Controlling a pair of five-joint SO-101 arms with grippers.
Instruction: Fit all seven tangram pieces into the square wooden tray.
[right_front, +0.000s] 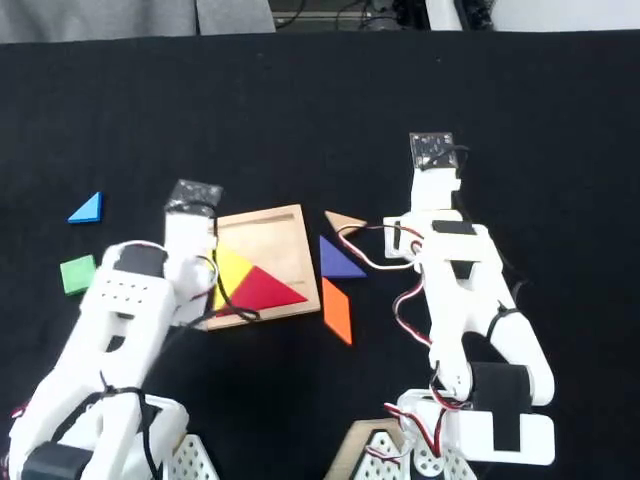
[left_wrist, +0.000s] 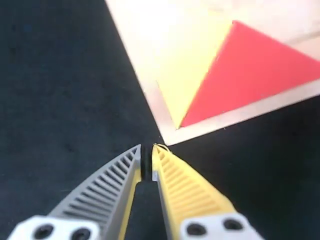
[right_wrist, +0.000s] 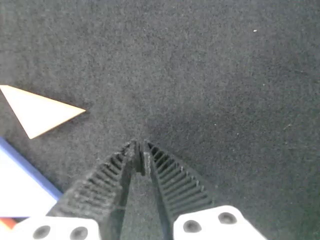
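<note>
Since only the yellow triangle and the red triangle lie inside the square wooden tray, the task looks to be in its early part, between placements, with five pieces loose on the black worktop. From the tray, the tan triangle sits at two o'clock, the purple triangle at three, the orange parallelogram at four, the green square at nine and the blue triangle at ten. The left pincer is closed on nothing, just off the tray corner where yellow and red meet. The right pincer is likewise closed and empty, over bare cloth near the tan triangle. Next, I judge, a pincer must open, settle over a nearby piece and carry it to the tray's bare half.
</note>
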